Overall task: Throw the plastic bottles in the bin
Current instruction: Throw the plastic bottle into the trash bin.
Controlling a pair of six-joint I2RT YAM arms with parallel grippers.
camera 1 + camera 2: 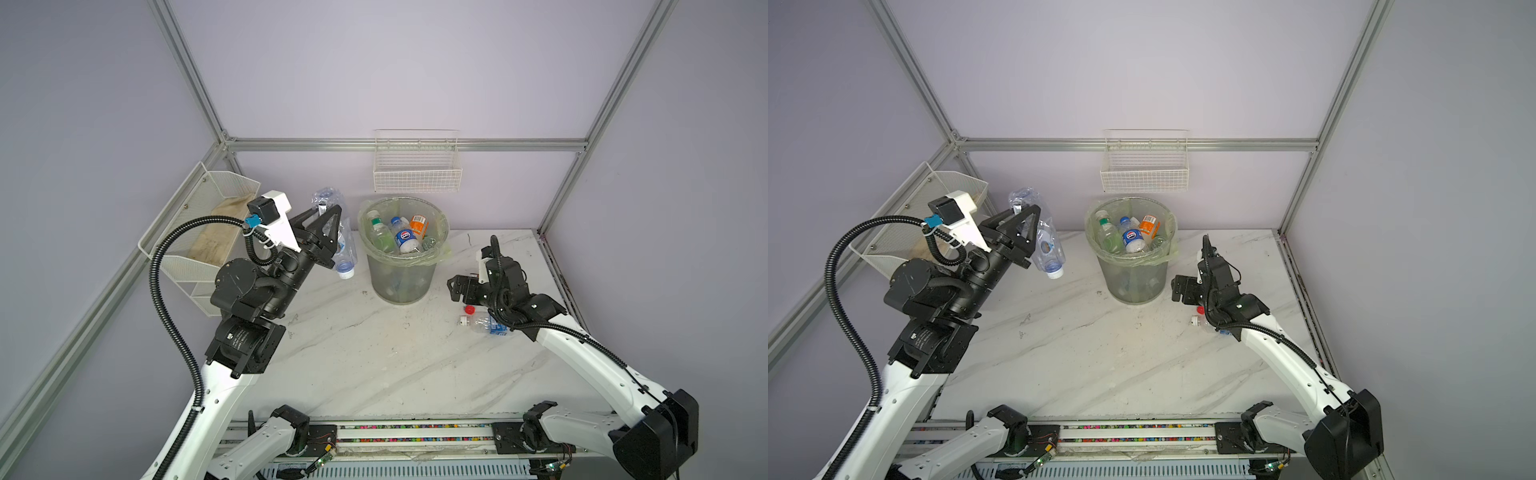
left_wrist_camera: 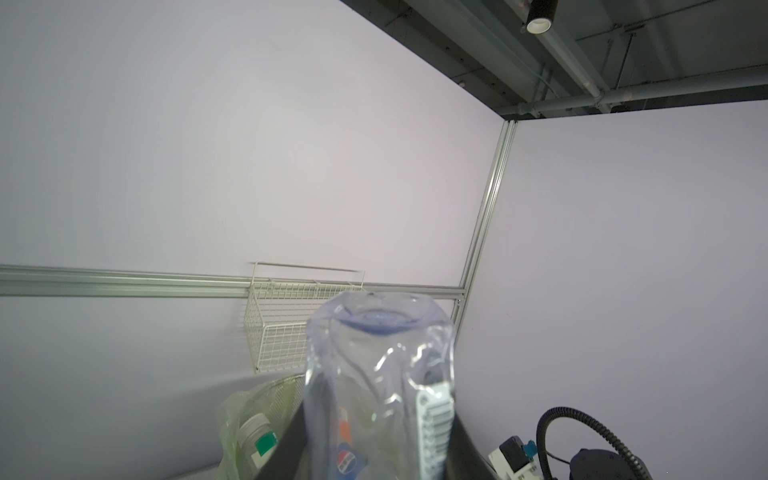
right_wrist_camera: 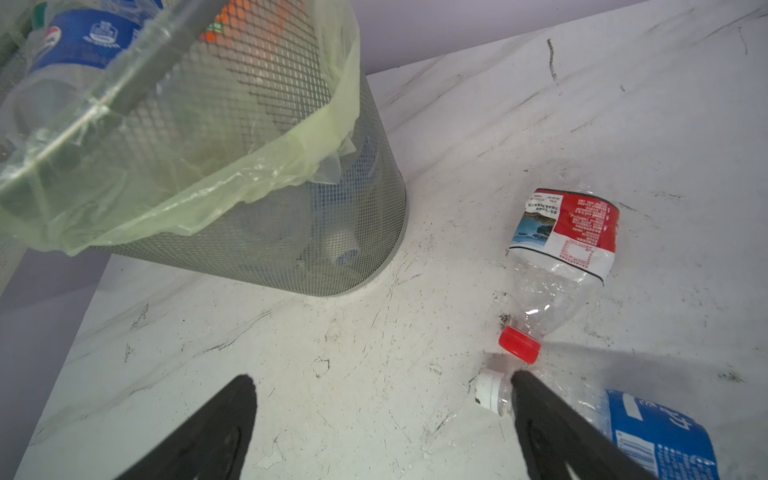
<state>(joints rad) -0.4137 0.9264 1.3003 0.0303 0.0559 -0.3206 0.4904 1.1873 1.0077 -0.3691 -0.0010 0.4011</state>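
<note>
Your bench (image 1: 374, 353) carries the bin (image 1: 401, 286) at the back centre, lined with a yellow-green bag and loaded with bottles. Your left pincer (image 1: 330, 222) is clamped on a clear bottle (image 1: 345, 247), raised off the bench just left of the bin, tilted with its cap down. Its label is unreadable. Your right pincer (image 3: 380, 376) gapes wide and holds nothing, low by the bin's right side. One finger crosses the neck of the white-capped bottle (image 3: 648, 432), which has a blue label; contact can't be told. The red-capped bottle (image 3: 561, 249) lies beside it, its small red-label print illegible. In the bin: a Pepsi bottle (image 1: 404, 240) and an orange-label bottle (image 1: 419, 226) with a barcode.
</note>
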